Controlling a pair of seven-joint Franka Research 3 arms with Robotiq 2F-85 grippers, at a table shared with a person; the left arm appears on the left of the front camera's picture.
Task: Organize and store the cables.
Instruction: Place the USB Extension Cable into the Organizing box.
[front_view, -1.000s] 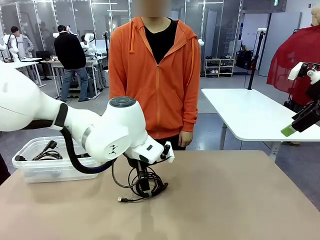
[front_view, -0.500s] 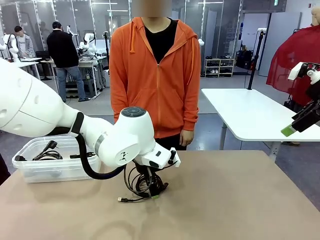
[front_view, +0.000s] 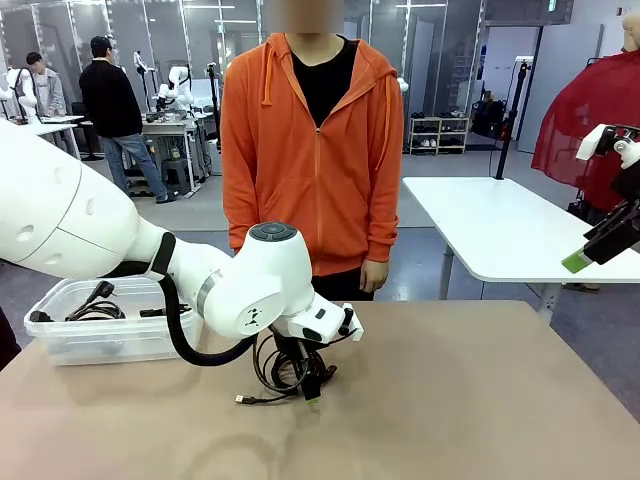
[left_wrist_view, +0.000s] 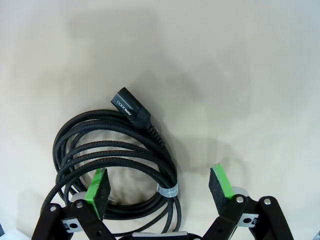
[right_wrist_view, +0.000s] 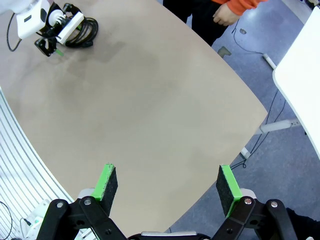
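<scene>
Table: matte tan top (front_view: 480, 400) with a rounded edge, smooth and bare on its right half.
Coiled cable: braided black cord (left_wrist_view: 120, 150) wound in a loose round loop, bound by a pale band, with a chunky moulded plug at its far end; it lies on the table near the middle (front_view: 290, 370).
Left gripper: (left_wrist_view: 159, 188) spread wide, low over the coil; one green pad (left_wrist_view: 97, 184) sits over the strands, the other beside them above bare table.
Bin: clear plastic tub (front_view: 70, 340) at the far left, with more black cables (front_view: 95, 305) inside.
Right gripper: (right_wrist_view: 167, 187) spread wide, high above the table's right edge, holding nothing.
Person: orange zip hoodie (front_view: 310, 150), standing at the far side.
</scene>
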